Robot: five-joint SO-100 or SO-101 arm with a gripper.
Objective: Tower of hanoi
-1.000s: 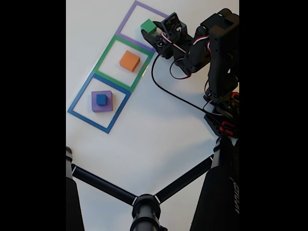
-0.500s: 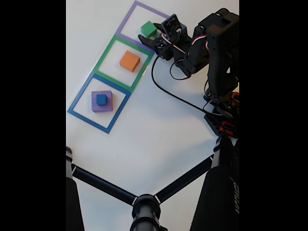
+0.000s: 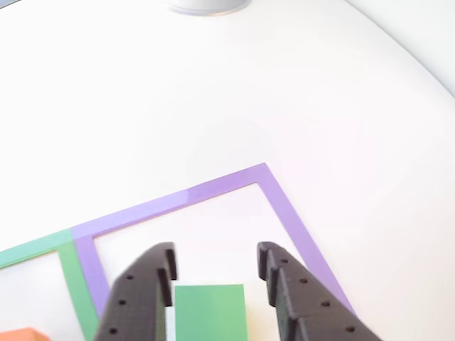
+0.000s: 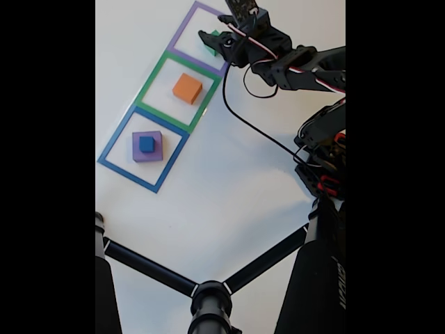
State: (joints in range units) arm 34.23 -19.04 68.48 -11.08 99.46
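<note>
- Other view, pincer [image 3: 213, 264]: two black fingers enter from 6 o'clock and stand apart, one to either side of the green block [image 3: 210, 312]. We see a sliver of bare surface between each finger and the block, so we read the pincer as open and gripping nothing.
- Green block: lies inside the purple square outline [image 3: 284, 206], toward its 6 o'clock edge in this view. In the fixed view the green block [image 4: 211, 47] is mostly hidden under the pincer [image 4: 215, 42], in the purple outline [image 4: 182, 31] at 12 o'clock of the row.
- Orange block [image 4: 188, 88]: sits alone, about centred in the green square outline [image 4: 150, 82], at the middle of the row.
- Purple block [image 4: 147, 147] with the small blue block [image 4: 146, 143] stacked on it: in the blue square outline [image 4: 115, 142], at 7 o'clock of the row.
- White surface [image 4: 229, 181]: carries all three outlines; the arm's base stands at 3 o'clock.
- Step in hand, our judgement: backing the open pincer away from the green block, just set down in the purple outline.
- How we would do it well: keep the block centred between the fingers, since the gap looks slightly wider on the 3 o'clock side; back off far enough that the finger faces clear the block's sides and its top edge; stay open so it does not shift.
- Then lift straight up before travelling, clear of the orange block just beside.
</note>
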